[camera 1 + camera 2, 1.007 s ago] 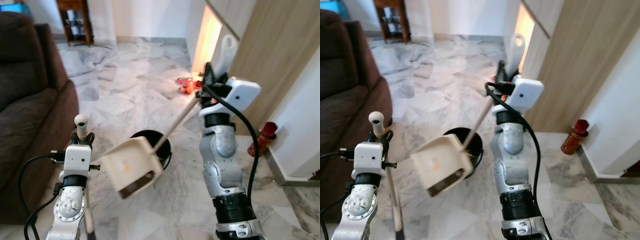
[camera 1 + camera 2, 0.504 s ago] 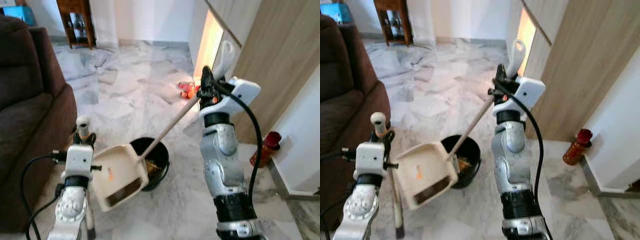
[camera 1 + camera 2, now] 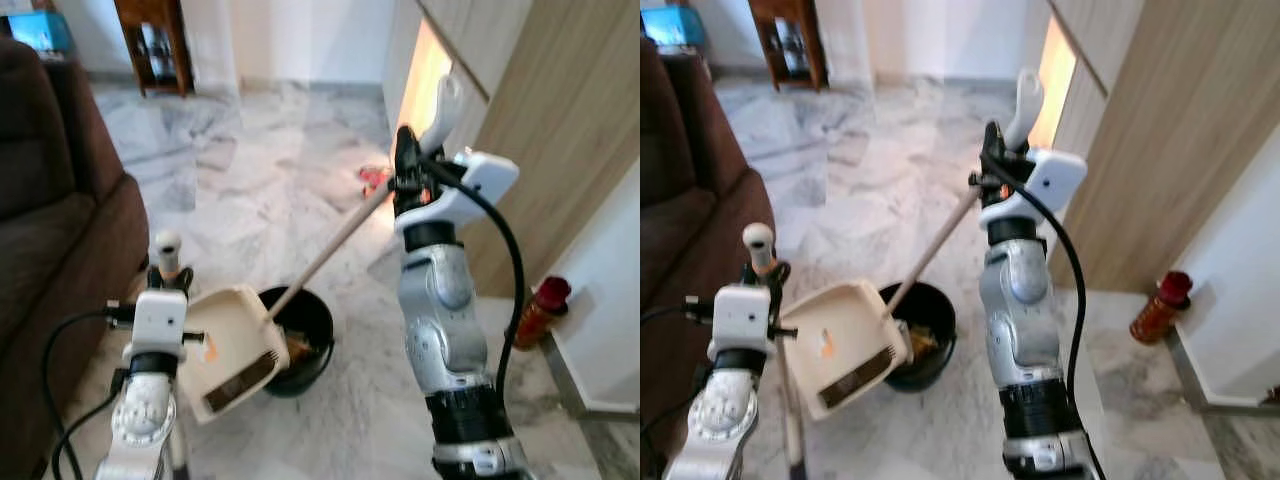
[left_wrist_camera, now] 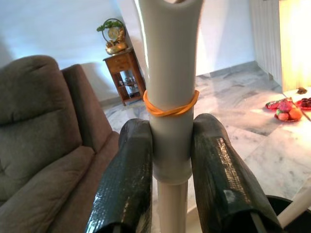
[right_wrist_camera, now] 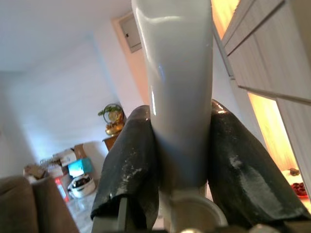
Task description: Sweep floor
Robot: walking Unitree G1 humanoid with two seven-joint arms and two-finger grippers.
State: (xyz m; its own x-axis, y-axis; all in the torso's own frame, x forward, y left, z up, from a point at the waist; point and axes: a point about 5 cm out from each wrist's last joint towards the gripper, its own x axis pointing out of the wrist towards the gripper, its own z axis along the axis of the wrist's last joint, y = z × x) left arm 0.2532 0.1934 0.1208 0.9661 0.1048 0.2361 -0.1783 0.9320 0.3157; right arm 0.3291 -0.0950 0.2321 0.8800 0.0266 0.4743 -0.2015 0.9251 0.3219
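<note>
The dustpan [image 3: 232,350] has shifted left since the earlier frame and is tilting over the black bin [image 3: 298,340] on the marble floor [image 3: 260,190].

Head views: the right gripper [image 3: 405,172] is gripping the dustpan's long handle.

Left wrist: the left gripper [image 4: 171,145] fingers [image 4: 127,165] are clamping the broom handle [image 4: 170,87].

Right wrist: fingers [image 5: 131,160] are squeezing the pale handle.

Open marble floor [image 3: 270,170] ahead; sofa [image 3: 50,230] crowds the left, black bin [image 3: 305,335] stands between the arms, wooden wall [image 3: 560,150] hems the right.
</note>
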